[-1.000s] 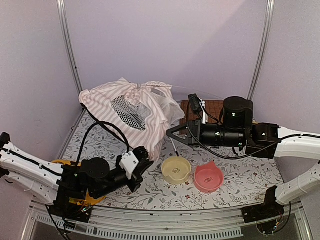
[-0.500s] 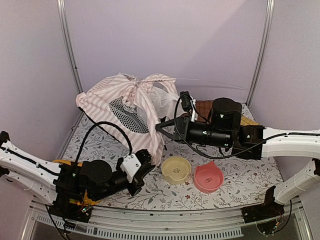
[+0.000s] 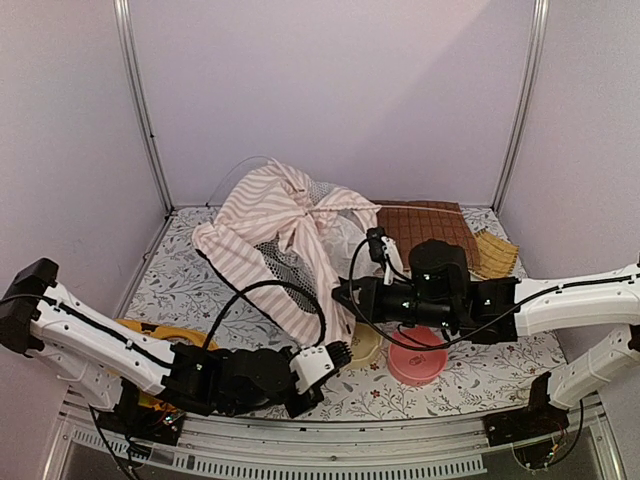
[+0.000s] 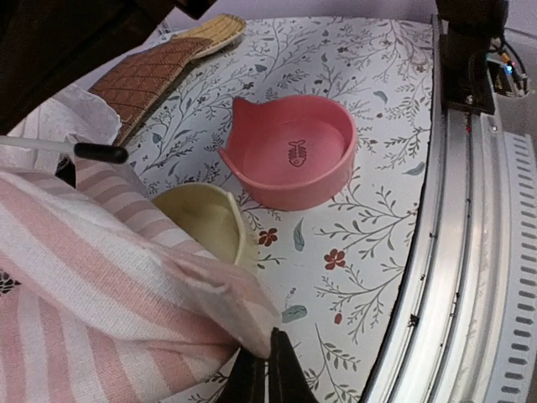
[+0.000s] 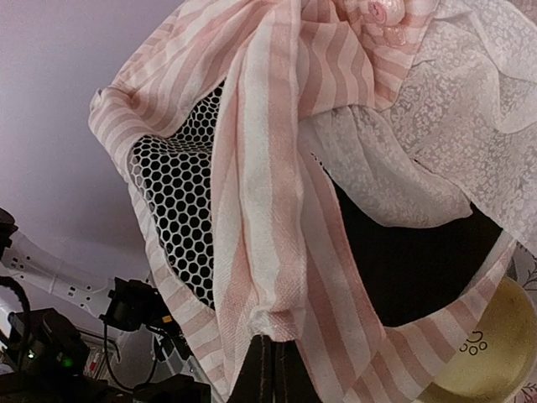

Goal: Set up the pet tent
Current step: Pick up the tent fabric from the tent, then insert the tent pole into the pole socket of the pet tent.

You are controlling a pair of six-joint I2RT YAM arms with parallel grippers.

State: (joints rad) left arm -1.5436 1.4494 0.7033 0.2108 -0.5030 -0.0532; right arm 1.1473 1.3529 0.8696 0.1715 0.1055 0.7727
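The pet tent [image 3: 285,230], pink-and-white striped with a white mesh panel, stands bunched and raised at the middle of the table. My left gripper [image 3: 335,352] is low at the front centre. In the left wrist view its fingertips [image 4: 268,369] are shut on a lower corner of the tent [image 4: 101,285]. My right gripper [image 3: 342,295] reaches in from the right, and in its wrist view it [image 5: 273,348] is shut on a gathered hem of the striped fabric [image 5: 277,168] beside the mesh [image 5: 180,193]. A thin pole with a black tip [image 4: 99,153] pokes out of the fabric.
A pink bowl [image 3: 415,358] sits at the front right under the right arm. A yellow bowl [image 4: 205,222] is half covered by the tent's edge. A brown quilted mat [image 3: 425,225] and a tan woven piece [image 3: 495,255] lie at the back right. The table's metal rail [image 4: 470,252] is close to the left gripper.
The tent has been drawn down and toward the front centre, now overlapping the yellow bowl. The left gripper swung right along the front edge; the right gripper moved down and nearer.
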